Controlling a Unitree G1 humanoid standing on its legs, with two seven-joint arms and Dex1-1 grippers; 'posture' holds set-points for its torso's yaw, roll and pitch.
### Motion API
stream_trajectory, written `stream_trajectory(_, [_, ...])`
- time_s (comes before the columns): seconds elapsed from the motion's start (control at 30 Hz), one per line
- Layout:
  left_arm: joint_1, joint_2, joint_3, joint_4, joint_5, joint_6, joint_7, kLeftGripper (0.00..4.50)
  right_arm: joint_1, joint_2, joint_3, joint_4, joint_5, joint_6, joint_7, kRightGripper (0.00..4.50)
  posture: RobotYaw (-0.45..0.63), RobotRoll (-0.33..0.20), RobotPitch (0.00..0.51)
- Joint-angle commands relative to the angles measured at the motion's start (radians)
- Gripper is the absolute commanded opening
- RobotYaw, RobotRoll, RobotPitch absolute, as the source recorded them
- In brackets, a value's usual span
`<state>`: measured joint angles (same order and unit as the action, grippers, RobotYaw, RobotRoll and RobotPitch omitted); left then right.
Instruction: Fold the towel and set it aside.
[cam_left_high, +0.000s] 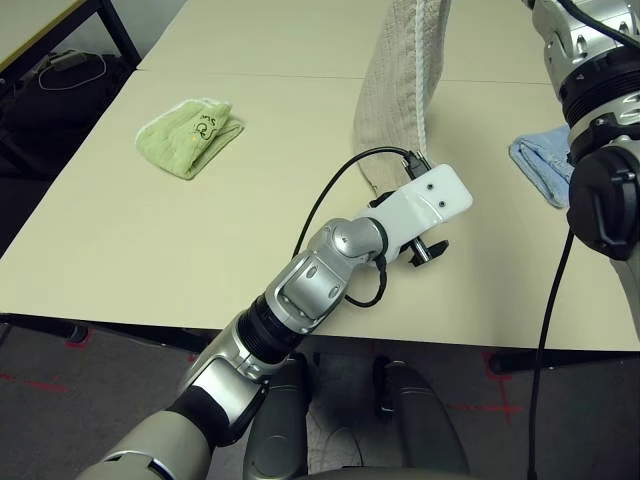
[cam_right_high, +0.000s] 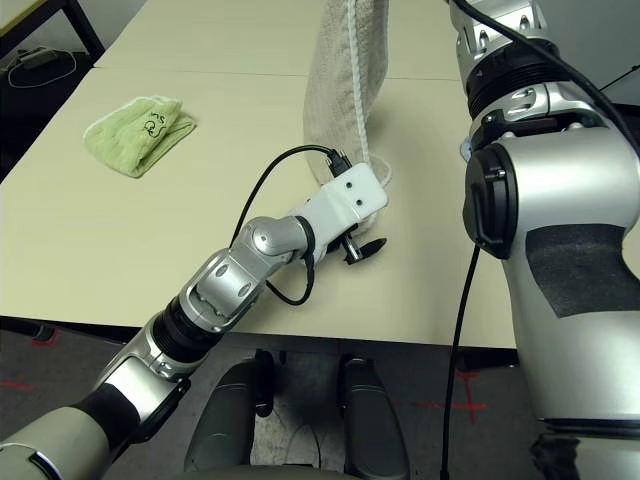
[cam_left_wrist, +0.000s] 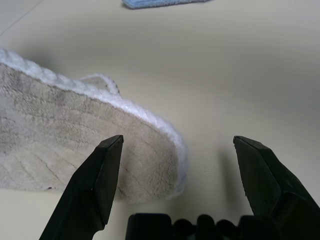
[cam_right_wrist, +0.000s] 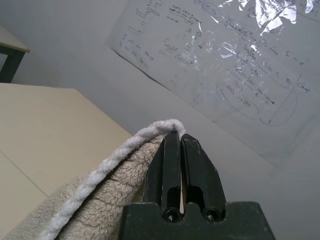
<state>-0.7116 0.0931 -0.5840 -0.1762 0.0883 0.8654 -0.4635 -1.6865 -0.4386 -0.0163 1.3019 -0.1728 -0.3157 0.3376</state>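
Even, bright overhead light; table (cam_left_high: 200, 240) evenly lit, with soft short shadows under the green folded towel (cam_left_high: 190, 133) and the left gripper (cam_left_wrist: 177, 175). Right wrist view: hard glare on the plastic-covered whiteboard sheet (cam_right_wrist: 240, 55), washing out part of the writing. Left wrist view: near fingers (cam_left_wrist: 92, 185) soft, beige towel (cam_left_wrist: 75, 135) fairly sharp, a faint shadow beside it.

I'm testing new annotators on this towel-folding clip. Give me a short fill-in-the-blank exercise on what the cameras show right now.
1. The right gripper is shut on the edge of the ____ towel.
2. The left gripper, by the towel's lower end on the table, has its fingers ____.
3. The folded towel on the robot's left is light ____.
4. The folded towel on its right is light ____.

Missing words: beige; open; green; blue
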Motion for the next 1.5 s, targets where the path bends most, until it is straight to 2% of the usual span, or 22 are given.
stream_trajectory(0.03, [0.018,-0.010,-0.019,0.013,0.017,-0.003,0.014,4.50,-0.010,-0.001,-0.010,-0.011,0.009,-0.008,0.001,0.04,0.10,0.000,0.209])
stream_trajectory(0.27, [0.041,-0.027,-0.017,0.062,0.027,-0.004,0.042,4.50,-0.014,-0.001,-0.010,-0.012,0.010,-0.010,0.004,0.04,0.09,0.000,0.210])
stream_trajectory(0.33, [0.041,-0.031,-0.015,0.070,0.030,-0.009,0.050,4.11,-0.013,-0.002,-0.010,-0.012,0.010,-0.011,0.004,0.00,0.09,0.000,0.209])
stream_trajectory(0.4, [0.041,-0.034,-0.011,0.076,0.032,-0.014,0.057,3.57,-0.012,-0.002,-0.010,-0.012,0.009,-0.011,0.005,0.00,0.09,0.000,0.209])
stream_trajectory(0.7, [0.037,-0.036,0.003,0.088,0.049,-0.039,0.084,0.01,-0.004,-0.004,-0.009,-0.011,0.008,-0.010,0.004,0.00,0.09,0.000,0.209])
stream_trajectory(1.0, [0.013,-0.002,0.019,0.001,0.041,-0.019,0.055,0.01,0.016,-0.013,-0.006,-0.004,0.001,0.000,-0.003,0.00,0.09,0.000,0.206])
stream_trajectory(1.13, [0.013,0.070,0.074,-0.047,0.020,-0.012,0.011,0.01,0.032,-0.043,-0.007,-0.005,-0.001,0.000,-0.004,0.00,0.09,0.000,0.201])
stream_trajectory(1.3, [0.006,0.191,0.210,-0.045,-0.004,-0.029,-0.026,0.01,0.089,-0.124,-0.017,-0.012,0.005,-0.009,-0.005,0.00,0.08,0.000,0.194])
stream_trajectory(1.5, [0.012,0.296,0.322,0.025,-0.014,-0.074,-0.044,0.01,0.248,-0.226,-0.015,-0.032,0.009,-0.069,0.040,0.00,0.07,0.000,0.192])
